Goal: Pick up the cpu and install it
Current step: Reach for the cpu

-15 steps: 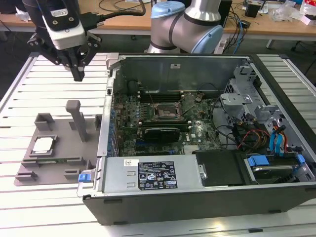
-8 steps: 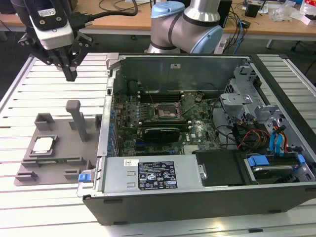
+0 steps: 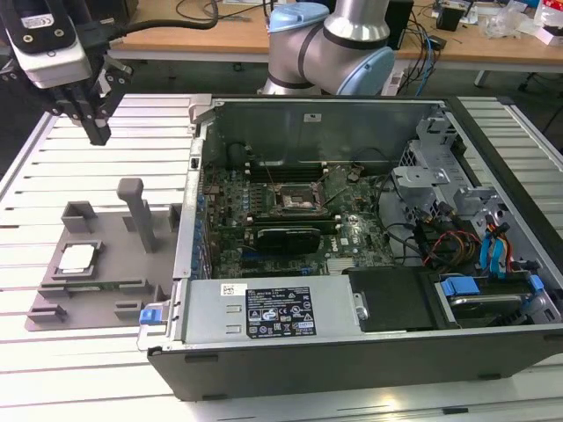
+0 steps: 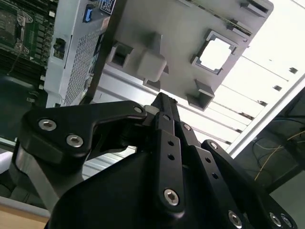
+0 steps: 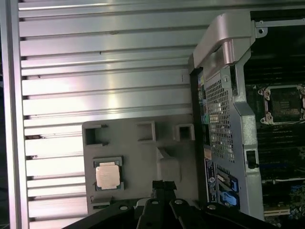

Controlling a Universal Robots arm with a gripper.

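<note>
The pincer (image 3: 97, 132) points straight down from the wrist, fingers pressed together on nothing, raised well clear of the grey plate (image 3: 114, 264); in both wrist views its tips (image 5: 163, 183) hang over that plate; the cpu (image 3: 77, 258) lies flat in a square pocket of the plate, apart from the pincer; the open computer case (image 3: 264, 352) stands just beside the plate, on the exterior view's right.

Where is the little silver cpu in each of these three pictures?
Exterior view: cpu lies in the grey fixture plate, at the exterior view's left of the computer case.
First wrist view: cpu in a pocket of that plate.
Second wrist view: cpu, bright square in the plate.
Shared landmark: the plate's upright post.
</note>
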